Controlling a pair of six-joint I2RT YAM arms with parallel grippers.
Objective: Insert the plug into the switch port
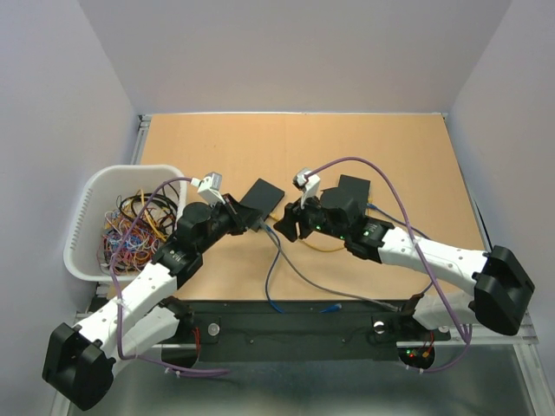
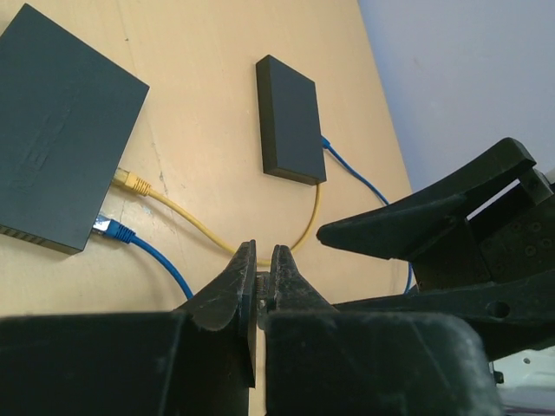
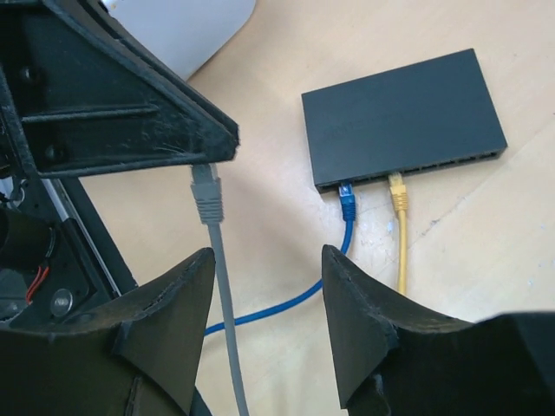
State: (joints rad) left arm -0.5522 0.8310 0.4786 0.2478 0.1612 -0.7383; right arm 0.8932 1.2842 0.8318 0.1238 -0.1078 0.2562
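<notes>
I see my two arms meet in the middle of the table. My left gripper is squeezed tight. From the right wrist camera it looks like it pinches the top end of the grey plug. The plug is up in the air, not in any port.

The grey cable runs from the plug toward 6 o'clock. It passes just in front of the fingertips of my right gripper. Those fingers stand apart, and they do not touch it.

The black switch lies flat on the table. In the right wrist camera it is at about 2 o'clock from the grey plug, a little way off. A blue plug and a yellow plug sit side by side in its ports, with the blue one at 9 o'clock of the yellow one.

From above, this switch is at 12 o'clock from the two grippers, just beside the left one. A second switch lies at about 2 o'clock from the right gripper. The yellow cable bends across the table toward that second switch.

A white basket full of coloured wires sits at the 9 o'clock side of the table
</notes>
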